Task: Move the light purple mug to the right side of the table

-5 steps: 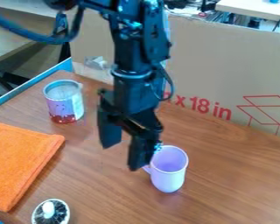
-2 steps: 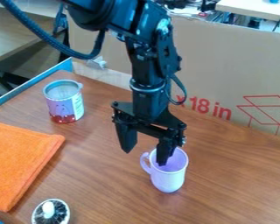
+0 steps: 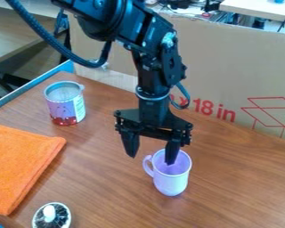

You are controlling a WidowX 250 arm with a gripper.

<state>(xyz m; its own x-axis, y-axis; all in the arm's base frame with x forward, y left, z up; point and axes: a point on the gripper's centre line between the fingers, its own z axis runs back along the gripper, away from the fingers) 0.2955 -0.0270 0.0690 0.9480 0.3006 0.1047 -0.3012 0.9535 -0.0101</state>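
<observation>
End effector (image 3: 151, 159) has shifted and turned toward the upright mug (image 3: 171, 181) on the desk (image 3: 240, 191): wide open, empty, one finger at mug's mouth, other beyond its handle. Likely straddling mug's side, ungripped.

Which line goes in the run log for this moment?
gripper: fingers apart, holding nothing | purple mug: upright, one finger at mouth, other outside near handle | nearby: can, orange cloth, white-knobbed round item
</observation>
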